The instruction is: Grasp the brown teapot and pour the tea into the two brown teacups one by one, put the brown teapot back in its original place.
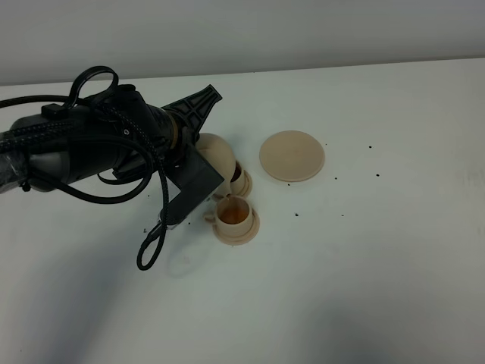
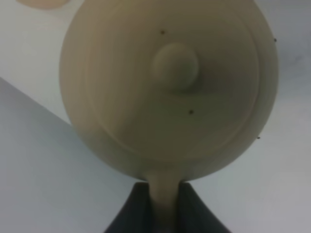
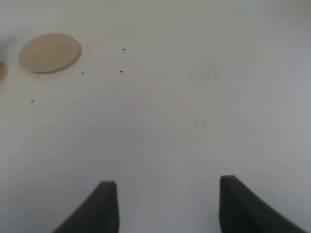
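Note:
My left gripper is shut on the loop handle of the brown teapot and holds it tipped over, spout down, above the near teacup. That cup stands on its saucer and has orange-brown tea in it. The second teacup is just behind, partly hidden by the teapot. In the left wrist view the teapot with its lid knob fills the picture, its handle between my gripper's fingers. The wide flat saucer lies bare to the right and shows in the right wrist view. My right gripper is open and empty.
The white table carries several small dark specks around the saucers. My left arm and its black cables lie across the left side of the table. The right arm is out of the high view.

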